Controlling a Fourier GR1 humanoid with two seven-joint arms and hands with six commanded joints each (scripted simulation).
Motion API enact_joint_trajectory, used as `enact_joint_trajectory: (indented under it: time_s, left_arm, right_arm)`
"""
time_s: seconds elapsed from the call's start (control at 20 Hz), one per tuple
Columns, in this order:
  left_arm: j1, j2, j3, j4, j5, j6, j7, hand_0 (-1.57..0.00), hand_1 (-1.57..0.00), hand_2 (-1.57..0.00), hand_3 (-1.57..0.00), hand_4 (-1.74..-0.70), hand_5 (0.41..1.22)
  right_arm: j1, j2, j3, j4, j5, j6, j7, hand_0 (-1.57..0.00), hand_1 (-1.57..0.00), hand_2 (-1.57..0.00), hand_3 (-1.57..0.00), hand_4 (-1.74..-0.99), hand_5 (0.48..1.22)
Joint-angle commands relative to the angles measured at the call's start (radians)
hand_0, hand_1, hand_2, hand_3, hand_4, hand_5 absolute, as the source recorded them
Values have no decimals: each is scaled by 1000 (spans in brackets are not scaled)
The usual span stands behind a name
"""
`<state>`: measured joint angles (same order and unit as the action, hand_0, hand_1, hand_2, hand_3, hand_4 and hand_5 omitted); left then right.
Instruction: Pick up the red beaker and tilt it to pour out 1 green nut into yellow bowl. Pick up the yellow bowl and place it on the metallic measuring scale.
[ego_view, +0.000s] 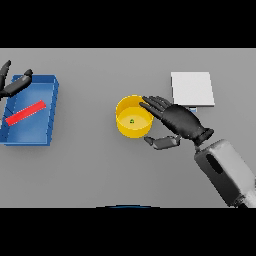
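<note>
With the green nut (132, 120) already inside the yellow bowl (123, 129), your open, empty right hand (180, 121) sits just beside its rim, so close fingers and thumb evenly around the wall before carrying it level to the scale (192, 88) beyond the bowl.

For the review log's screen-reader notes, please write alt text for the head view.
The robot's right hand reaches with open fingers over the rim of a yellow bowl holding one green nut, a metallic measuring scale just beyond. At the left edge, the left hand is above a blue tray where the red beaker lies.
</note>
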<state>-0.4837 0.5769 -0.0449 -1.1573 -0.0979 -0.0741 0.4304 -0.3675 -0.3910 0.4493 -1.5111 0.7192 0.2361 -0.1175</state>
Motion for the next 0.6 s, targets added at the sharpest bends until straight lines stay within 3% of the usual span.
enact_joint_trajectory:
  time_s: [0.0, 0.3, 0.55]
  left_arm:
    - [-3, -6, -3, 5, 1, -3, 4, -1, -1, -1, -1, -809, 687]
    - [4, 4, 5, -13, 10, -10, 7, 0, 0, 0, 0, -808, 695]
    - [-5, 7, 8, 10, 7, -15, -3, 1, 1, 1, 1, -805, 701]
  right_arm:
    - [-33, -6, 14, 15, 12, 19, -6, 1, 1, 1, 1, -1167, 639]
    - [-162, -7, 114, 160, 85, 87, -86, 1, 1, 1, 1, -1156, 642]
    - [-256, 36, 188, 279, 127, 145, -102, 1, 1, 1, 1, -1159, 663]
